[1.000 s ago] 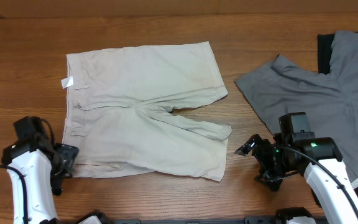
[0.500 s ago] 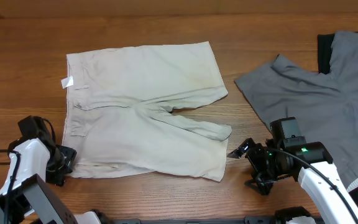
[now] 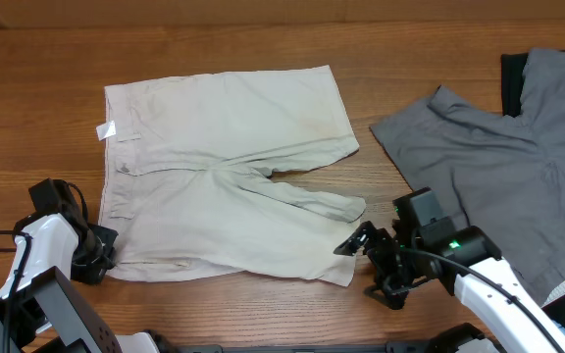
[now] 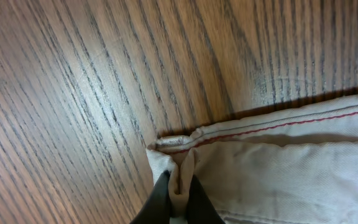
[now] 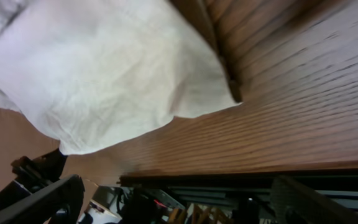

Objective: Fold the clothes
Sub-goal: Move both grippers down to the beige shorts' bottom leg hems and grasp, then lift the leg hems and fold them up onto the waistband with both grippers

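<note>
The cream shorts [image 3: 229,167] lie flat on the wooden table, waistband to the left and both legs pointing right, with a small white tag [image 3: 107,128] at the upper left. My left gripper [image 3: 99,259] sits at the near-left waistband corner. In the left wrist view that gripper [image 4: 178,190] is shut on a pinched fold of the shorts [image 4: 291,174]. My right gripper [image 3: 366,267] stands open just right of the near leg's hem corner, not touching it. The right wrist view shows that leg [image 5: 104,81] ahead of the wide-open gripper [image 5: 176,202].
A grey garment [image 3: 498,167] is spread at the right, close behind the right arm. A black fabric piece [image 3: 511,78] lies under its far edge. The table's front edge [image 5: 241,171] runs just below both grippers.
My left gripper has closed on the waistband corner. The right arm has moved left, from beside the grey garment to the near leg's hem, jaws still open.
</note>
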Motion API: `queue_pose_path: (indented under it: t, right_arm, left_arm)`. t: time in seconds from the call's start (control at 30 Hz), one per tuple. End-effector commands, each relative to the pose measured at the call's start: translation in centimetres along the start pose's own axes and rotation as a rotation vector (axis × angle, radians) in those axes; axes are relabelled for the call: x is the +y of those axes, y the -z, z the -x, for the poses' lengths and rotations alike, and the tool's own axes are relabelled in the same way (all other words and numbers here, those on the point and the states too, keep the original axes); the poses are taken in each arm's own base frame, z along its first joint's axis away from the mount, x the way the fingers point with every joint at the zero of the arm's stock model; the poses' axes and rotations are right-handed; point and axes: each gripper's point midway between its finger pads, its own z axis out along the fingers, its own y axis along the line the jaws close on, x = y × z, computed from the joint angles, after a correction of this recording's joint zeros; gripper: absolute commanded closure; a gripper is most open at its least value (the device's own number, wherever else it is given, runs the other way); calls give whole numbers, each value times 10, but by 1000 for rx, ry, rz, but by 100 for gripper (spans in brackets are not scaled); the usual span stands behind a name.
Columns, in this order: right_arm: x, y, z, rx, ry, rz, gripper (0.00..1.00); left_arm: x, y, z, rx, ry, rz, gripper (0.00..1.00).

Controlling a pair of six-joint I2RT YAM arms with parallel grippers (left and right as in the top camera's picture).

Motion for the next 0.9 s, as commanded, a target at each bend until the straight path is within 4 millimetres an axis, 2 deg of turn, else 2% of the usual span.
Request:
queue_pose_path:
  t: [0.0, 0.07, 0.17, 0.27, 0.4, 0.63, 0.7, 0.8, 0.83, 0.87]
  right_arm:
    - [-7, -17, -10, 34, -67, -46, 0]
    - [-11, -30, -17, 55, -98, -73, 0]
    - [-10, -43, -12, 11, -124, -85, 1]
    - [-6, -47, 8, -97, -142, -82, 7]
    - [-14, -50, 34, -231, -176, -120, 18]
    - [-23, -66, 32, -176, -223, -163, 21]
    - [-22, -68, 30, -162, -224, -162, 25]
    - [-22, -68, 29, -154, -225, -161, 35]
    - [-22, -68, 29, -154, -225, -161, 41]
    - [-22, -68, 29, -155, -224, -161, 55]
  left_arm:
    - [16, -11, -11, 41, -29, 75, 96]
    - [15, -11, -11, 45, -29, 70, 96]
    - [16, -11, -12, 46, -29, 71, 96]
    - [16, -11, -12, 49, -30, 73, 96]
    - [16, -11, -12, 50, -30, 73, 96]
    - [16, -11, -13, 50, -30, 74, 95]
    - [16, -11, -12, 50, -30, 73, 95]
    - [16, -11, -13, 52, -29, 70, 95]
    - [16, -11, -13, 52, -29, 70, 95]
    - [16, -11, -13, 53, -30, 72, 96]
